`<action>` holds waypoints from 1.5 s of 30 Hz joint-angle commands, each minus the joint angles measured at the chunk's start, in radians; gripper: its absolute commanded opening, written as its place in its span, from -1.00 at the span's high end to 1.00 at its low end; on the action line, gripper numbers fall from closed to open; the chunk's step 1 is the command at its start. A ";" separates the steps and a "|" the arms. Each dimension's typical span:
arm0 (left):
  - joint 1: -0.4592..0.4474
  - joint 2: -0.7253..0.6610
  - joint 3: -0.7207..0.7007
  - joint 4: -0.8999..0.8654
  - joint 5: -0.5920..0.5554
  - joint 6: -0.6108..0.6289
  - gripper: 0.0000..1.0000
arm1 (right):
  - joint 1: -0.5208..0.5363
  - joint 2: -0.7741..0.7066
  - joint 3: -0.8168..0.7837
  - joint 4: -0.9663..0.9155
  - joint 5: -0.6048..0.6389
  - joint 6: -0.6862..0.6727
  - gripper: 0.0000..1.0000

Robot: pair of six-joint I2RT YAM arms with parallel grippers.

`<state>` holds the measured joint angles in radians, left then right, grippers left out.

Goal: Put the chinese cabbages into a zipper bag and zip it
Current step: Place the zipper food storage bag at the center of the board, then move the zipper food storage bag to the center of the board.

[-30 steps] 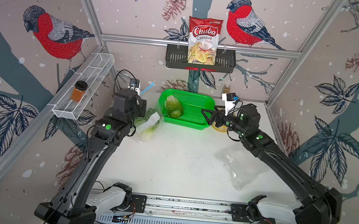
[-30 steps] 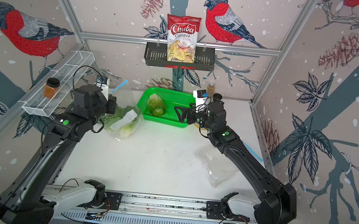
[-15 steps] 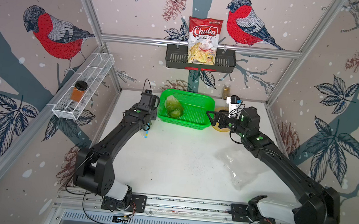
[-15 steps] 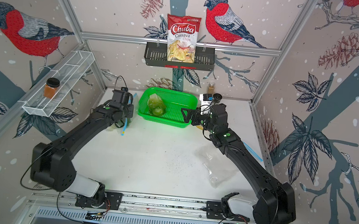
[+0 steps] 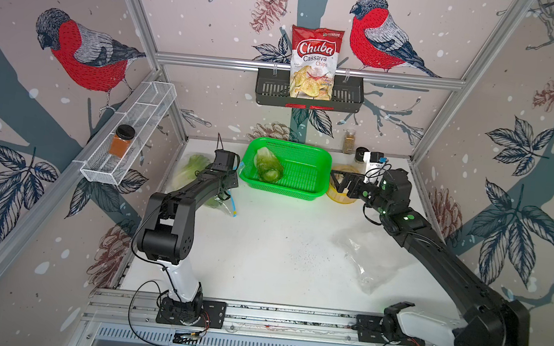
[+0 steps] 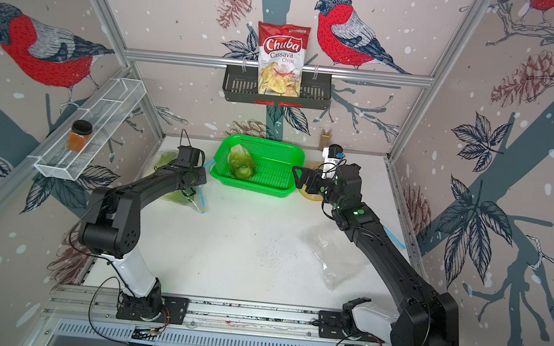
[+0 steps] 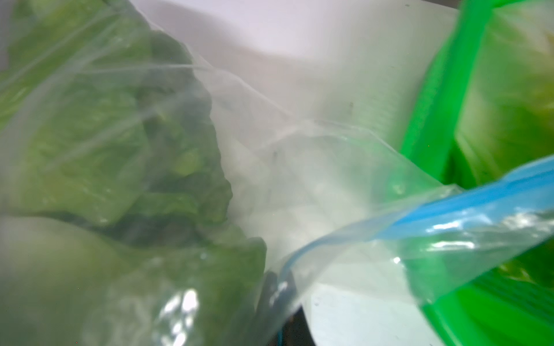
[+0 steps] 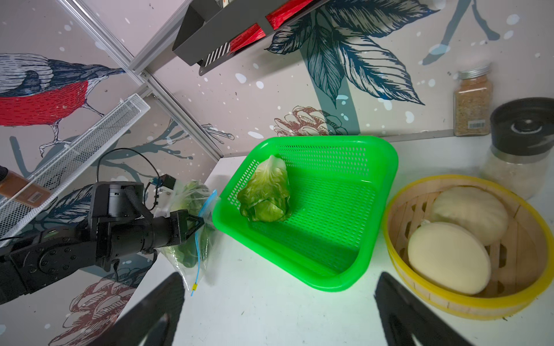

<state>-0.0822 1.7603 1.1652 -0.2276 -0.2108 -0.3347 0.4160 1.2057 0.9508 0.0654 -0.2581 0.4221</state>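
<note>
My left jaws are clamping shut on the blue zip edge of the clear plastic zipper bag [image 8: 187, 254]. They are holding its mouth just beside the left wall of the green perforated plastic basket [image 5: 303, 171], near the table's rear left corner. In my left wrist view the bagged leafy green cabbage heads [image 7: 105, 134] are pressing against the film, though I cannot count them for certain. My right jaws are standing wide and empty at the basket's right end, hovering above the yellow-rimmed bamboo steamer [image 8: 449, 302].

The loose light-green cabbage head [image 5: 267, 167] is lying inside the basket, leaning at its left end. From my right jaws it is sitting straight across the basket, toward the table's left edge. Its long axis is running roughly from the table's rear edge to the front edge, with the paler, narrower end rearward. My left jaws are nearer to it but are busy with the bag. I am judging that the reach falls to my right arm, with the jaws closing across the head's short width.

A second ago my left arm was rearing high with the bag lifted nearer the table's middle. Now it is stretching low, and the bag is resting closer to the left edge and the rear. My right jaws have drawn back slightly toward the right edge, just as wide as before. The head in the basket has not moved.
</note>
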 commanded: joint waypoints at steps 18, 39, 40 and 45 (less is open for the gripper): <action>-0.135 -0.437 -0.217 0.167 0.236 -0.096 -0.37 | -0.082 -0.168 -0.073 -0.468 0.424 0.147 -1.00; -0.458 -0.627 -0.430 0.303 0.242 -0.160 -0.45 | 0.119 -0.059 -0.317 -0.332 0.283 0.479 -1.00; -0.458 -0.631 -0.431 0.300 0.234 -0.156 -0.45 | 0.150 -0.042 -0.322 -0.272 0.263 0.506 -0.99; -0.458 -0.668 -0.430 0.261 0.198 -0.132 -0.46 | 0.339 0.149 -0.213 -0.052 0.224 0.616 -0.99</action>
<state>-0.5396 1.1110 0.7372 0.0170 0.0162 -0.4908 0.6884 1.2911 0.6811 -0.1799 0.0132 0.9474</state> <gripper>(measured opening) 0.726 0.997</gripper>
